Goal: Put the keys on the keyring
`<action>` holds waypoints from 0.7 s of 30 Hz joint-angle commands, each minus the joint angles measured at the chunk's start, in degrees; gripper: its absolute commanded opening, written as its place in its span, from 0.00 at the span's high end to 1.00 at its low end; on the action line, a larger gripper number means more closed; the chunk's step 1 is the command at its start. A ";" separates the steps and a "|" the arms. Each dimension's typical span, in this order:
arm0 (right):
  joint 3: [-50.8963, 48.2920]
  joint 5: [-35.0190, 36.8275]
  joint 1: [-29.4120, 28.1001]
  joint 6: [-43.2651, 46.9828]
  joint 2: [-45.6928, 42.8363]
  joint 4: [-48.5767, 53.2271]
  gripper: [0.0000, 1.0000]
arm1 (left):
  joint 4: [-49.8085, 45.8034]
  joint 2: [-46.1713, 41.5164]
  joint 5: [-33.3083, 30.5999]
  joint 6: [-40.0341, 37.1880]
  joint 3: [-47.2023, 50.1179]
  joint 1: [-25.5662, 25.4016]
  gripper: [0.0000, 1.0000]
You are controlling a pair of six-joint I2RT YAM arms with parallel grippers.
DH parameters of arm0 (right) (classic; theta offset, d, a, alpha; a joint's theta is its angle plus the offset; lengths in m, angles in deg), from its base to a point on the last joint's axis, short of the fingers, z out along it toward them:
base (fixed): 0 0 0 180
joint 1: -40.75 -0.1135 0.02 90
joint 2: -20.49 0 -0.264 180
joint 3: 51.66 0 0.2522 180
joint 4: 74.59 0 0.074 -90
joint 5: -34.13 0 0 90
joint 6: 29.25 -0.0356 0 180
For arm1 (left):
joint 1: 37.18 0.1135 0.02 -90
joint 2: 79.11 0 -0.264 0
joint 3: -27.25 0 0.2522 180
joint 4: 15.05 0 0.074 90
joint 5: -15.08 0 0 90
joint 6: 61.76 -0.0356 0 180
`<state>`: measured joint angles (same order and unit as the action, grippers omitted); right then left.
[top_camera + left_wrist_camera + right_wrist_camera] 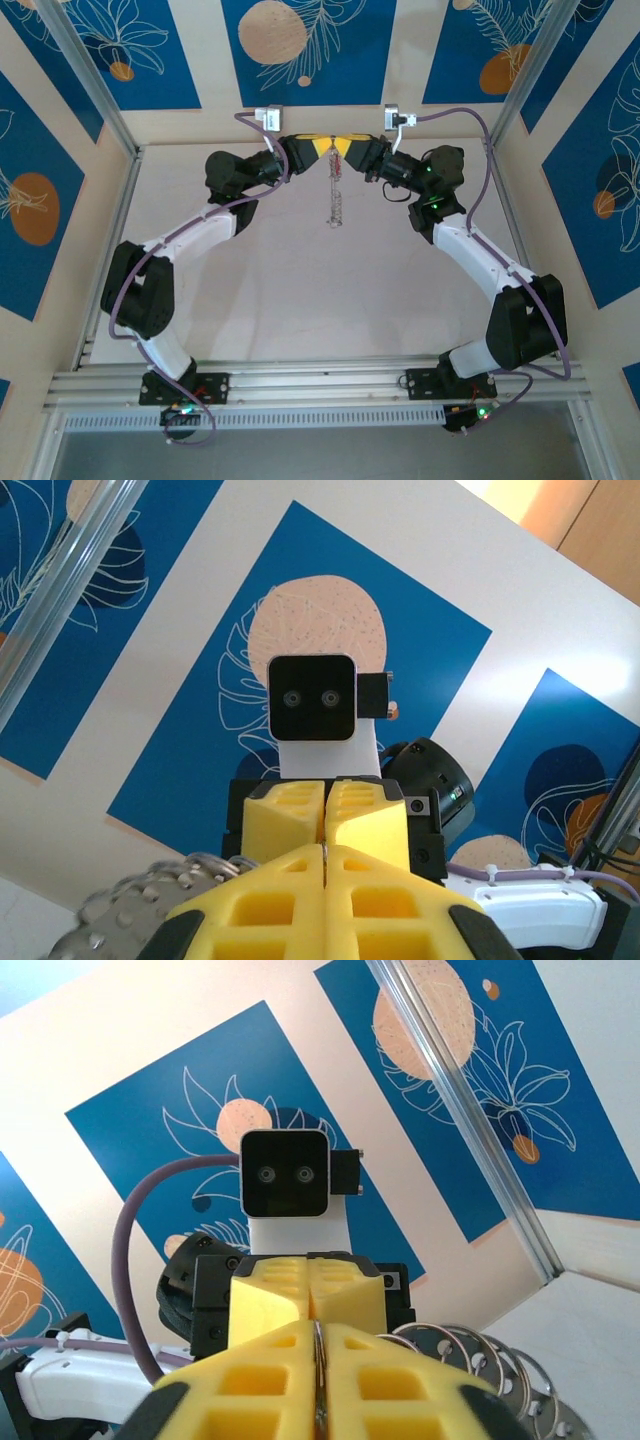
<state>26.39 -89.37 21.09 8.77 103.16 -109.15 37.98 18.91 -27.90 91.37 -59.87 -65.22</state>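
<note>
My two grippers meet tip to tip above the far middle of the table. The left gripper (325, 151) is shut, and a thin sliver of metal shows between its yellow fingers (380, 900). The right gripper (344, 151) is shut on a thin metal ring (318, 1385) at the top of the keyring. From where they meet, the keyring (337, 205) hangs straight down as a pale, silvery chain. Its links show blurred at the lower left in the left wrist view (130, 905), and as round rings beside the right fingers (480, 1360). The keys are hidden.
Aluminium frame posts (90, 85) stand at the back corners, and blue patterned wall panels (300, 40) enclose the table (300, 290). A rail (320, 380) runs along the near edge by the arm bases. Purple cables (470, 120) loop from both wrists.
</note>
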 commanded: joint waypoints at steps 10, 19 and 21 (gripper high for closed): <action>0.39 -0.79 -0.42 1.96 -0.09 1.56 1.00 | 1.26 -0.91 -0.27 -2.14 -1.33 -0.58 1.00; -2.14 0.67 1.02 4.26 -2.13 5.13 1.00 | -6.50 -4.99 1.64 -8.28 2.68 2.73 0.54; -2.33 0.53 1.32 5.12 -2.76 6.72 1.00 | -11.02 -6.69 2.15 -11.10 3.36 3.62 0.48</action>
<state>24.34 -89.32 21.81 11.78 103.06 -103.64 31.07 15.91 -27.09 84.70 -57.27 -63.14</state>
